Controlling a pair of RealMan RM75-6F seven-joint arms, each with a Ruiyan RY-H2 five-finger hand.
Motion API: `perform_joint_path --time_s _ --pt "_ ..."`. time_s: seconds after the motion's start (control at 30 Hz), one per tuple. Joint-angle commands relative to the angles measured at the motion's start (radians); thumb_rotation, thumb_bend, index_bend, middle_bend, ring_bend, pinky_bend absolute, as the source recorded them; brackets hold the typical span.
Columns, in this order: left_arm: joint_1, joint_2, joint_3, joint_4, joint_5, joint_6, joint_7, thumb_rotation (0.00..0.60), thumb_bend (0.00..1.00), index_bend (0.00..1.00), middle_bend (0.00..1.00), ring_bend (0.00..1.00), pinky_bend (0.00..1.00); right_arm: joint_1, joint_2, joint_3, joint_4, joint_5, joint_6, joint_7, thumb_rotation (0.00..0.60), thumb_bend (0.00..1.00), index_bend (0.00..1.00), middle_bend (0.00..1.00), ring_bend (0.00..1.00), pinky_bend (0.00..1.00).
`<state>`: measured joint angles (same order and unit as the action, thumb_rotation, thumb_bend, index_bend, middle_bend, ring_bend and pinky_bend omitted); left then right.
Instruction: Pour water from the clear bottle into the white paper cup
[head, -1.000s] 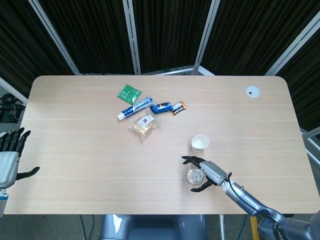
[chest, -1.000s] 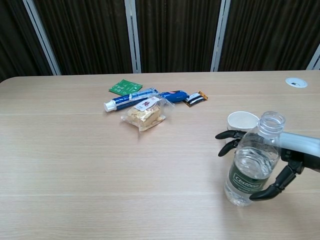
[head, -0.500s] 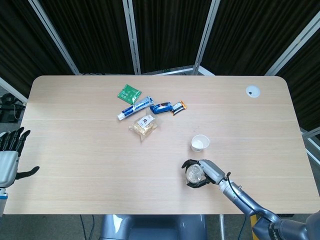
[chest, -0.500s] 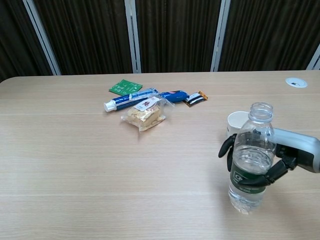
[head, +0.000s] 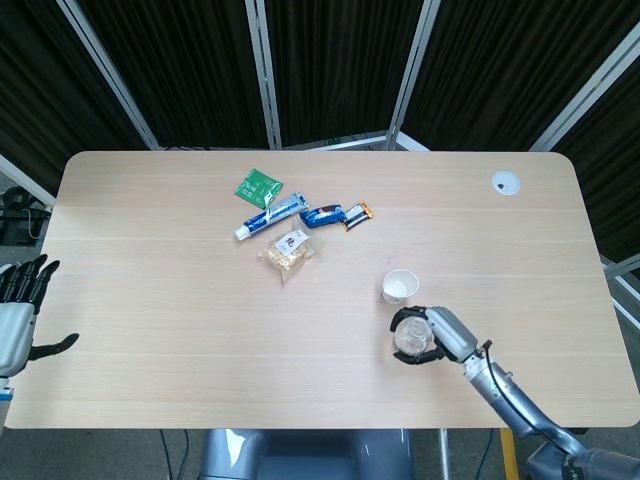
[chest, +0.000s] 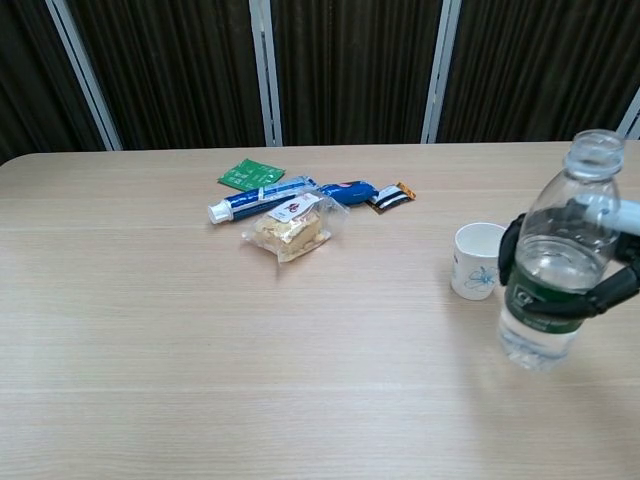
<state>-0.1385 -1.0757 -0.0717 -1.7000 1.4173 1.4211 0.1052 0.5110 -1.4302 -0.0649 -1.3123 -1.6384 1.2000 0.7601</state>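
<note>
We're gripping clear bottle w/ right hand, fingers wrapped round it, lifted; white paper cup at 12 o'clock. Left hand idling, fingers apart.

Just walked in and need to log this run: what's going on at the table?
The robot's right hand grips the clear bottle, uncapped and partly full, holding it upright beside the white paper cup. No pouring yet. The left hand hangs open off the table's left edge. A toothpaste tube and snack packets lie farther back.

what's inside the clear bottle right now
Water fills the lower part of the clear bottle; its neck is empty. The green label and the right hand cover a band around it.
</note>
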Motion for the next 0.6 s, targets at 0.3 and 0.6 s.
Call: perform_joint_path --time_s 0.3,0.6 --pt "0.007 0.017 0.011 -0.022 0.034 0.017 -0.02 0.6 0.0 0.0 0.0 0.0 0.0 -0.027 0.046 0.126 0.113 0.212 -0.021 -0.419 0.6 0.48 0.47 0.58 0.53 0.48" --pt "0.006 0.018 0.011 -0.028 0.035 0.019 -0.014 0.6 0.0 0.0 0.0 0.0 0.0 0.01 -0.015 0.169 0.199 0.288 -0.08 -0.741 0.6 0.5 0.47 0.59 0.53 0.49"
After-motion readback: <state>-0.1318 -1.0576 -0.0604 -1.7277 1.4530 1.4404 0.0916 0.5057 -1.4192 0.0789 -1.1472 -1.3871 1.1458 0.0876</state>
